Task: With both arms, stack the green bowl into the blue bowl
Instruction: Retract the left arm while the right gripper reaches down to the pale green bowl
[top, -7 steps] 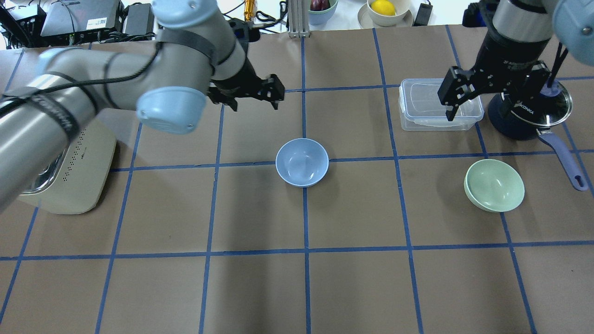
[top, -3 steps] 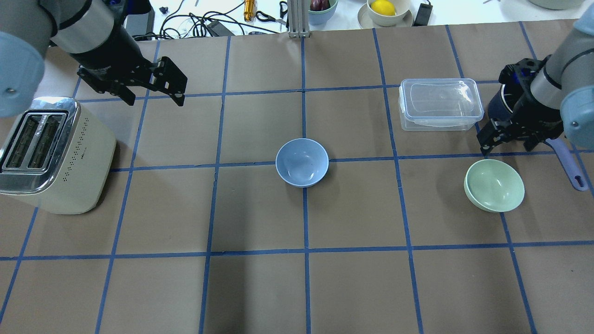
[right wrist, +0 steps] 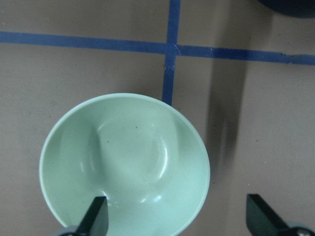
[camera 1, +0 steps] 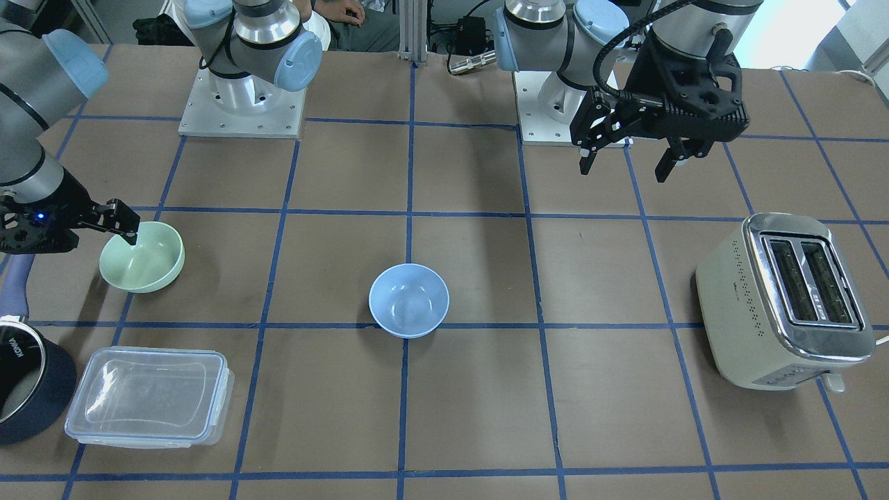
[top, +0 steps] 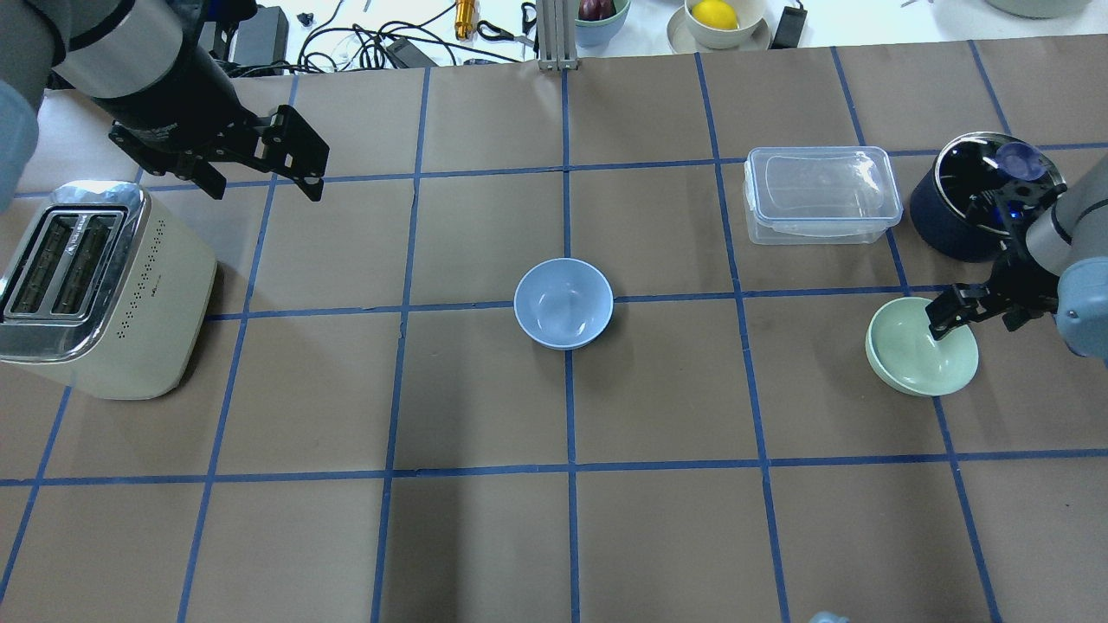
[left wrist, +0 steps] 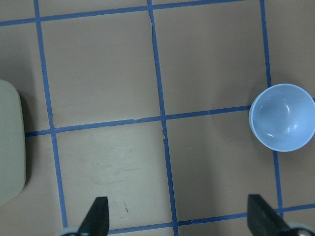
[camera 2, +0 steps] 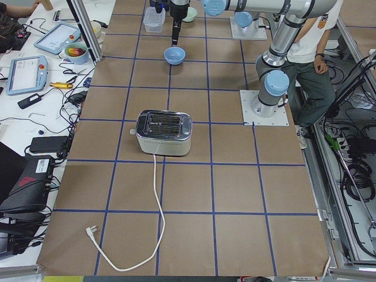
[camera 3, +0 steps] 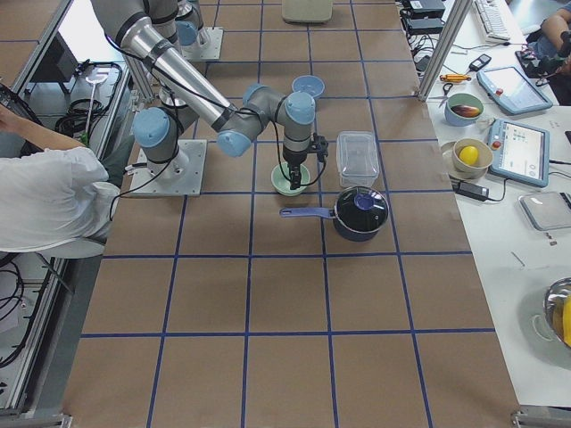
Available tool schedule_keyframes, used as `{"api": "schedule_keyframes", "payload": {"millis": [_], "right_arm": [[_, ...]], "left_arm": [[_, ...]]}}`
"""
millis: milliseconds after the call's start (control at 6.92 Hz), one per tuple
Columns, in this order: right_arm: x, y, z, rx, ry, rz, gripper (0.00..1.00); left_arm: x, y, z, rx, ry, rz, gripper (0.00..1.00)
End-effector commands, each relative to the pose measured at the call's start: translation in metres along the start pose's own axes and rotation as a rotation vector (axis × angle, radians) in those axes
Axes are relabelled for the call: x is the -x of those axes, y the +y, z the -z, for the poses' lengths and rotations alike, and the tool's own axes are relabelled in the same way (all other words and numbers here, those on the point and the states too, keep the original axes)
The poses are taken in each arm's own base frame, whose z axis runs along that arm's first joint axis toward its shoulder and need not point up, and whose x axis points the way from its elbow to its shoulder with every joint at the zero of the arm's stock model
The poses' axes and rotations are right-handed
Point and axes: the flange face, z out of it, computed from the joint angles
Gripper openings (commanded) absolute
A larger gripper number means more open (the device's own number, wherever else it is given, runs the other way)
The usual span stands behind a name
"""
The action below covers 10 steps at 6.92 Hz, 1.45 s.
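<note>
Small round mint-green plastic bowl [top: 916, 356] upright on table, robot's right side, well apart from small round sky-blue plastic bowl [top: 563, 303] at centre.
Right gripper [top: 974, 320]: fingers apart, above green rim, not yet down around it.
Left gripper [top: 264, 183]: fingers apart, empty.
Judged: green bowl light, stiff, smooth, may slip. Pinch rim wall.
Count: one green bowl, one blue bowl, two grippers.

Silver-grey tubular left arm [camera 1: 538, 38] and right arm [camera 1: 267, 24], both with round light-blue joint caps; each on a grey square base plate [camera 1: 208, 118] with screws; black cable [camera 1: 615, 42] looped at the left wrist; matte black two-finger left gripper [camera 1: 621, 172] and right gripper [top: 969, 327]; small blue light [camera 1: 39, 217] on the right wrist.
</note>
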Motion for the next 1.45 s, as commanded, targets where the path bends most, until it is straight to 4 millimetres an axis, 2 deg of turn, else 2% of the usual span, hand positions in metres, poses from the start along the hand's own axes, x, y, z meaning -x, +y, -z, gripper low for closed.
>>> {"api": "schedule_keyframes", "payload": {"millis": [0,145,289,434,578,867,1012,1157,1301], "right_arm": [[-0.009,0.008,-0.031,0.048,-0.034,-0.012,0.82],[-0.019,0.011,-0.039,0.063,-0.043,-0.033,0.72],[-0.023,0.012,-0.043,0.071,-0.05,-0.04,0.51],[-0.022,0.011,-0.045,0.071,-0.058,-0.042,0.18],[-0.023,0.01,-0.047,0.074,-0.062,-0.042,0.0],[-0.024,0.007,-0.041,0.064,-0.056,-0.042,0.0],[-0.024,-0.002,-0.023,0.033,-0.04,-0.039,0.0],[0.001,-0.021,-0.009,-0.005,-0.127,-0.01,0.0],[0.04,-0.04,0.006,-0.011,-0.143,0.008,0.0]], "left_arm": [[-0.002,-0.002,0.007,0.03,-0.001,0.086,1.0],[0.001,-0.001,0.017,0.068,-0.017,0.088,1.0],[0.005,-0.001,0.018,0.079,-0.065,0.085,1.0],[0.005,-0.001,0.018,0.08,-0.058,0.085,1.0],[0.004,0.0,0.018,0.08,-0.061,0.083,1.0],[0.004,0.001,0.016,0.083,-0.059,0.086,1.0],[0.004,0.001,0.015,0.084,-0.059,0.09,1.0],[0.004,0.001,0.016,0.084,-0.059,0.094,1.0],[0.004,0.001,0.013,0.089,-0.056,0.097,1.0]]}}
